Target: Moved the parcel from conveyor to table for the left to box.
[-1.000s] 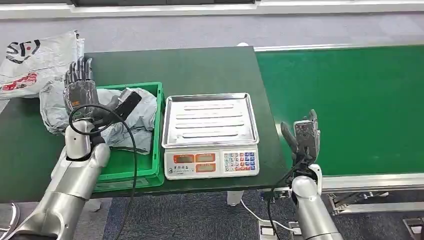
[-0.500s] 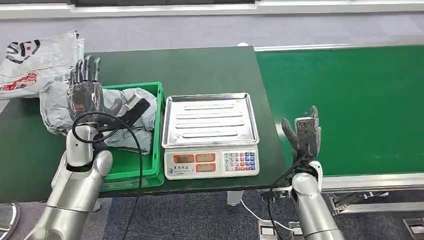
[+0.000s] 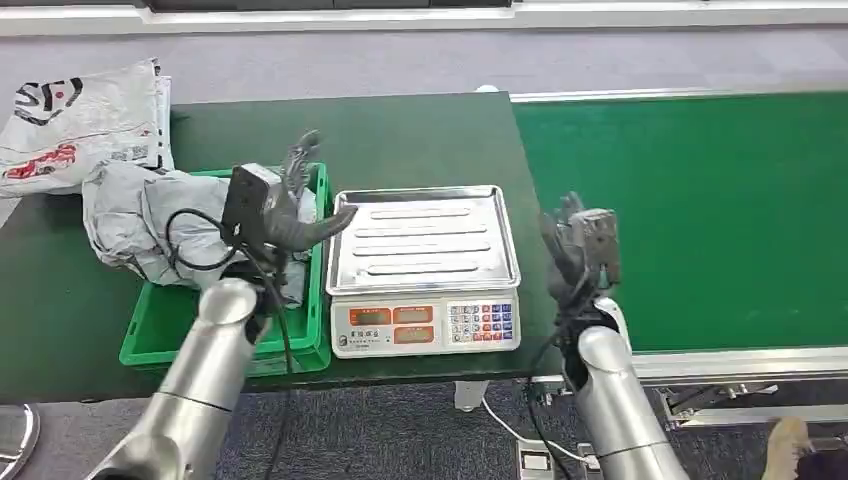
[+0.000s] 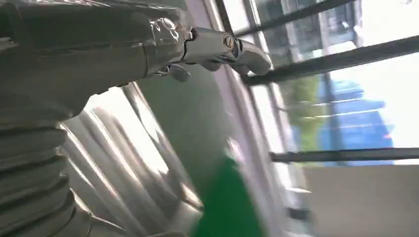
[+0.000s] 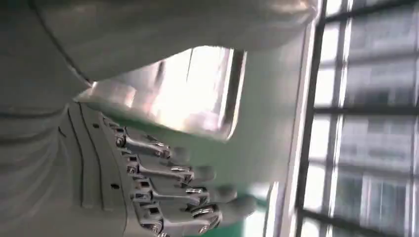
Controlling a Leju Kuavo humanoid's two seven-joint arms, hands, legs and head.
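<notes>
Grey parcel [image 3: 150, 215] lying crosswise over green crate's [image 3: 160, 340] far-left corner, both robot hands released, empty.

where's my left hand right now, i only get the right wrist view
Observer: In the head view the left hand is above the right wall of the green crate, next to the scale. Its fingers are apart and it holds nothing.
Operator: and the parcel
Observer: The grey parcel lies in the crate, with its far-left part draped over the rim onto the table.
Operator: where does my right hand sit from up there
Observer: The right hand is raised at the table's right edge, between the scale and the green conveyor belt. It holds nothing.
</notes>
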